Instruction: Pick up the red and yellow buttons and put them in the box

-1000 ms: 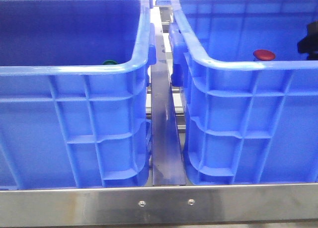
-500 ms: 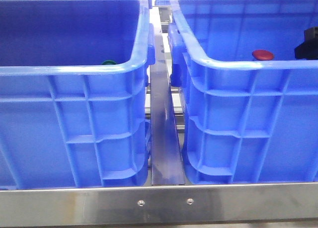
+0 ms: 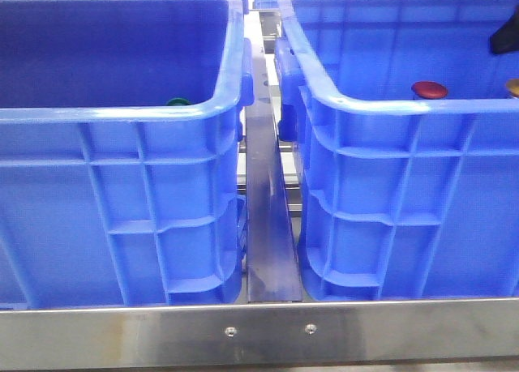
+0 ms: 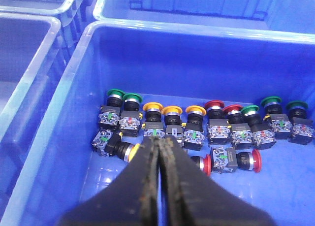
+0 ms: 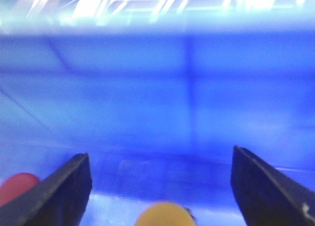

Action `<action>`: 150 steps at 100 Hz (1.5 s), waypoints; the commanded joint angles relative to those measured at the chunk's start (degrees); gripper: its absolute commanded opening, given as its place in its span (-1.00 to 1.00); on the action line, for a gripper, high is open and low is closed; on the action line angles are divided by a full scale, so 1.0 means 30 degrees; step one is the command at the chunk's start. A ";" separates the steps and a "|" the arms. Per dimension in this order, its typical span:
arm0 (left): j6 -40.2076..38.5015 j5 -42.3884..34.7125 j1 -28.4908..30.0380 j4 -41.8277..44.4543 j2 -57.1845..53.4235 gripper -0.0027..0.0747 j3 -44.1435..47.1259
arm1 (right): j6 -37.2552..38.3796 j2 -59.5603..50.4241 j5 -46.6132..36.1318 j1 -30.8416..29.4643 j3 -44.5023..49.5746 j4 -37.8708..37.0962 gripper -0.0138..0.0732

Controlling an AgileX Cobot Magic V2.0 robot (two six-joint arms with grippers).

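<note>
Claws first: your left claw [image 4: 160,186] hangs over left crate [image 4: 69,78], fingers pressed together, nothing between them. Your right claw [image 5: 160,186] sits low inside right blue box [image 3: 389,104], fingers spread wide, gripping nothing. Yellow button [image 5: 165,215] lies between right fingers, red button [image 5: 17,186] just beside one finger. Left crate floor carries row of green, yellow, red buttons [image 4: 197,122]. Both crates stand side by side at near edge of steel surface [image 3: 268,226].

I see two crates side by side, the left crate [image 3: 122,113] beside the box [image 3: 389,104]. In the box, one button [image 3: 429,89] sits left of another button [image 3: 513,86] at its right side.
</note>
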 commanded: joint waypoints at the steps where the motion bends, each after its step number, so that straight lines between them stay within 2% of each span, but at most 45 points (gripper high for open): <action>1: -0.0166 -0.1438 0.0058 0.0157 0.0063 -0.98 -0.0442 | 0.0152 -0.2275 0.0175 -0.0089 0.0184 0.1637 0.71; 63: -0.0166 -0.1438 0.0058 0.0041 0.0063 -0.98 -0.0442 | 0.2615 -1.4132 -0.2963 0.2729 0.6622 0.1637 0.70; 92: -0.0166 -0.1438 0.0058 0.0041 0.0063 -0.98 -0.0442 | 0.2922 -1.7699 -0.6977 0.5210 0.7910 0.1637 0.56; 114: -0.0166 -0.1438 0.0058 0.0041 0.0063 -0.98 -0.0442 | 0.2906 -1.8998 -0.6495 0.5660 0.8377 0.1637 0.52; 123: -0.0166 -0.1438 0.0058 0.0041 0.0063 -0.98 -0.0442 | 0.2906 -1.9083 -0.6067 0.5660 0.8428 0.1637 0.27; 147: -0.0166 -0.1438 0.0058 0.0148 0.0063 -0.98 -0.0442 | 0.2906 -1.9083 -0.5707 0.5660 0.8428 0.1637 -0.81; 150: -0.0166 -0.1438 0.0058 0.0148 0.0063 -0.98 -0.0442 | 0.2906 -1.9083 -0.5707 0.5660 0.8428 0.1637 -0.85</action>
